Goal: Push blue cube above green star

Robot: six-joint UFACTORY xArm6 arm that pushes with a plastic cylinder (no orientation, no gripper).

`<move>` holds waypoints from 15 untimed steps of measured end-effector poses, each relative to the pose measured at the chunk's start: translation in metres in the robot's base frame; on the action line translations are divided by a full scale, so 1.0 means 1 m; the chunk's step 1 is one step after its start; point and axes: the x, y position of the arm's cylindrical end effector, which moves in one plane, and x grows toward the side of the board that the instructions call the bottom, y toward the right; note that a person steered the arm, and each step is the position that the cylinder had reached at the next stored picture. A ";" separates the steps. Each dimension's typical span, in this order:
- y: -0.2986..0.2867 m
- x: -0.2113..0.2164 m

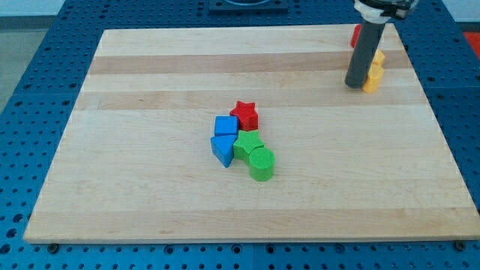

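Note:
The blue cube [226,125] sits near the board's middle, touching the red star [244,115] on its right. The green star [247,143] lies just below and to the right of the cube, packed against it. A blue triangular block [222,150] is directly below the cube. A green cylinder [261,163] sits at the green star's lower right. My tip [355,85] is far away at the view's upper right, next to a yellow block [373,73], well apart from the cluster.
A red block [354,35] shows partly behind the rod at the view's top right. The wooden board [150,187] lies on a blue perforated table. The rod [363,52] comes down from the top edge.

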 end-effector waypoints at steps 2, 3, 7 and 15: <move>0.001 0.002; -0.011 0.002; -0.276 0.002; -0.216 0.084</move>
